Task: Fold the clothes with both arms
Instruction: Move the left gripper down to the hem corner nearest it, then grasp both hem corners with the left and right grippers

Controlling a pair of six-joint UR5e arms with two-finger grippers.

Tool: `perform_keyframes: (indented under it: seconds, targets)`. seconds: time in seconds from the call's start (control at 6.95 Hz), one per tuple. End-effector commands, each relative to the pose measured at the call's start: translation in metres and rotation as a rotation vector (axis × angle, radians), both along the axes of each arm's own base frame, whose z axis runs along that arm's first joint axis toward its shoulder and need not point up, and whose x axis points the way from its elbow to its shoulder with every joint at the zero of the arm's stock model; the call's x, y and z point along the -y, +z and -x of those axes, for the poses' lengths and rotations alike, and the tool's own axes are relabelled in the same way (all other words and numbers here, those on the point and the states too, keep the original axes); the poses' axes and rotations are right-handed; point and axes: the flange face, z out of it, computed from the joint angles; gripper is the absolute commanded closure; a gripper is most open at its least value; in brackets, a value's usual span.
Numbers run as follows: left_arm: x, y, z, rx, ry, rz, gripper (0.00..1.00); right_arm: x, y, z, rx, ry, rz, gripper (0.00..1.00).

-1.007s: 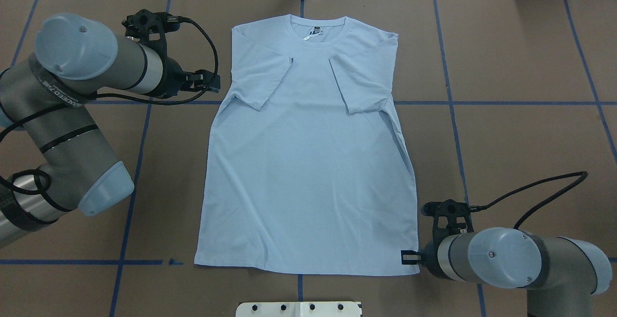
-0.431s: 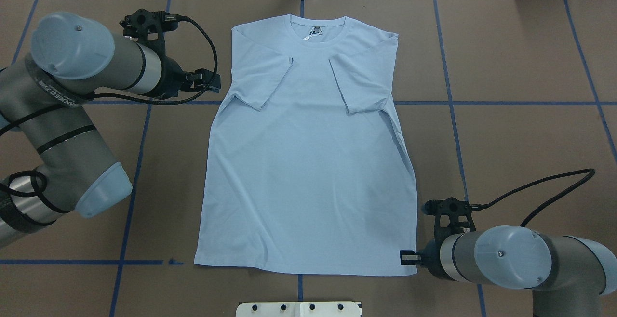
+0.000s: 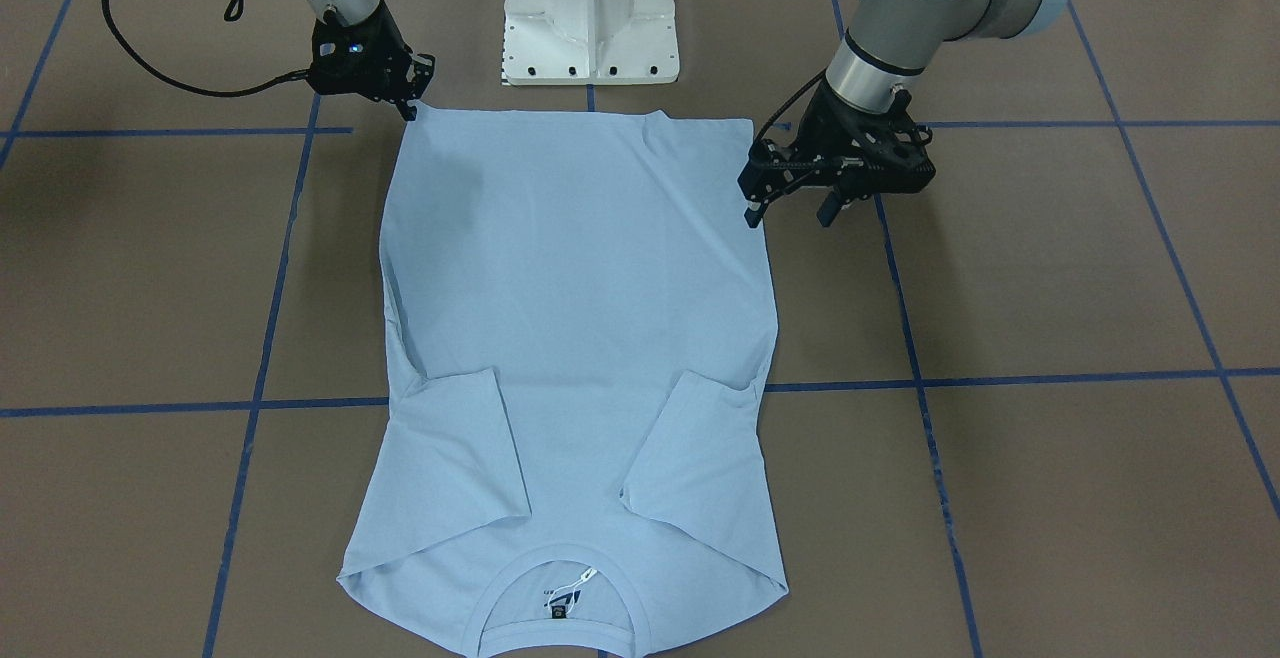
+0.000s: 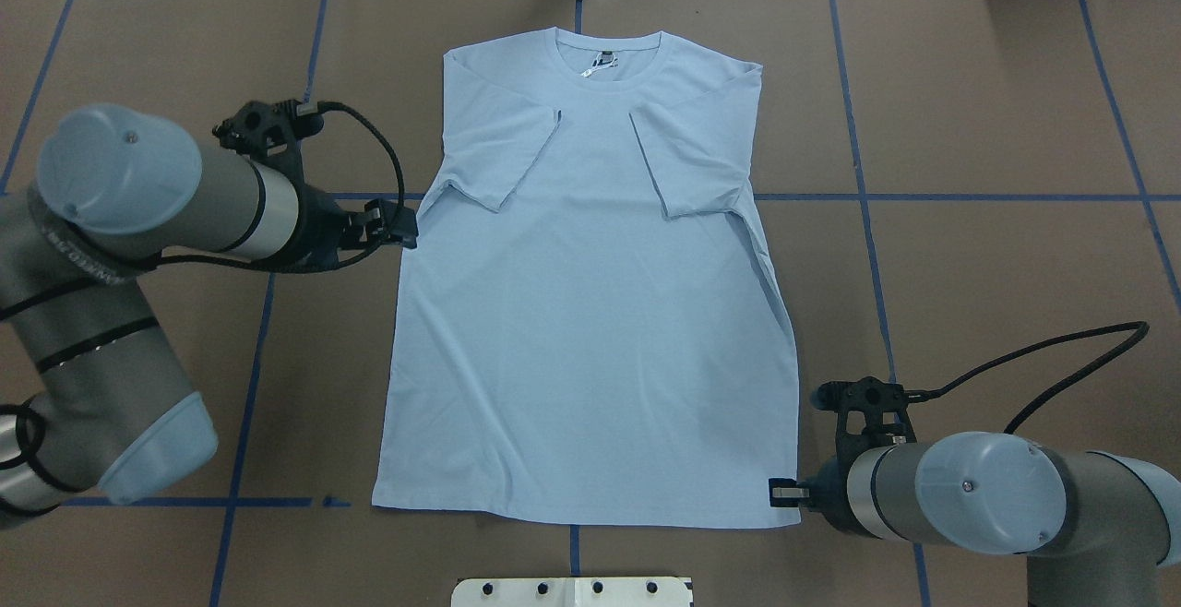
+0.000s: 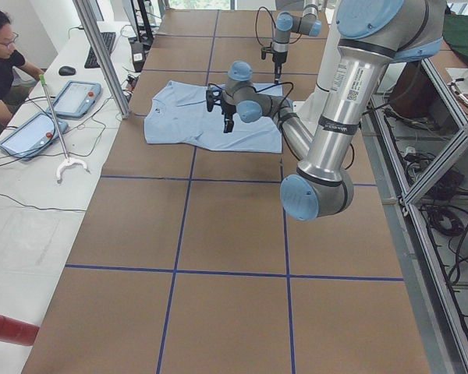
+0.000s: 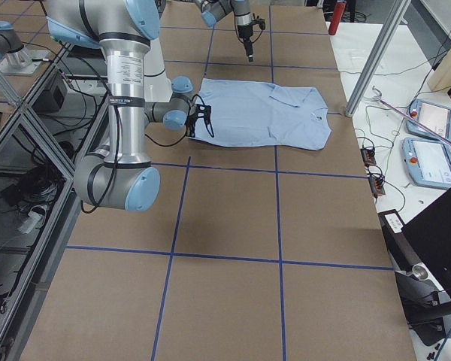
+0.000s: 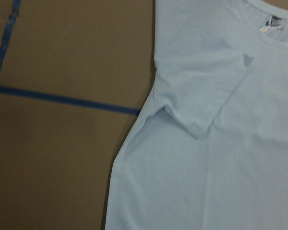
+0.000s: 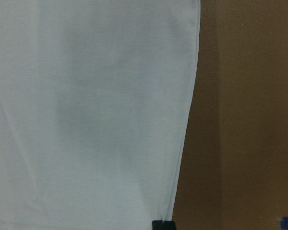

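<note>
You've got the shirt [image 4: 590, 330] lying flat on the brown tabletop [image 4: 996, 266]. The collar is at the far end from the robot and the hem is nearest the white base [image 3: 590, 18]. Both short sleeves are folded inward onto the body, and the one on the robot's left [image 4: 498, 141] ends in a slanted edge. The black neck label [image 3: 557, 612] shows inside the collar. No print is visible on the upward face.

Your left hand [image 3: 787, 216] sits at the shirt's left side edge, just hem-ward of the folded sleeve. Its fingers are spread and hold nothing. One fingertip [image 3: 750, 218] is at the fabric edge and the other is out over bare tabletop. It does not touch the cloth.

Your right hand [image 3: 408, 106] is at the hem corner on the robot's right. The right wrist view shows only a dark tip right at the shirt's side edge. The fingers are shut, pinching the fabric.

Blue tape lines [image 4: 969, 197] cross the tabletop. A seated person [image 5: 0, 54] shows at the side desk in the exterior left view.
</note>
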Motion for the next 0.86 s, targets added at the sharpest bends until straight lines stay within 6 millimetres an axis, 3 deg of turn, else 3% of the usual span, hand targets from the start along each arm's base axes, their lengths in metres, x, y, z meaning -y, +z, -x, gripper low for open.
perform_keyframes:
  seconds: [0.0,0.29,0.72]
  targets:
    - [-0.095,0.033,-0.043,0.041,-0.012,0.116,0.0,0.002,-0.001,-0.005,0.001,0.01,-0.006,1.0]
    - [-0.157,0.048,-0.084,0.11,-0.039,0.233,0.02,0.002,-0.002,-0.006,0.004,0.013,-0.007,1.0]
    - [-0.186,0.065,-0.105,0.197,-0.026,0.257,0.08,0.004,-0.003,-0.007,0.006,0.014,-0.005,1.0]
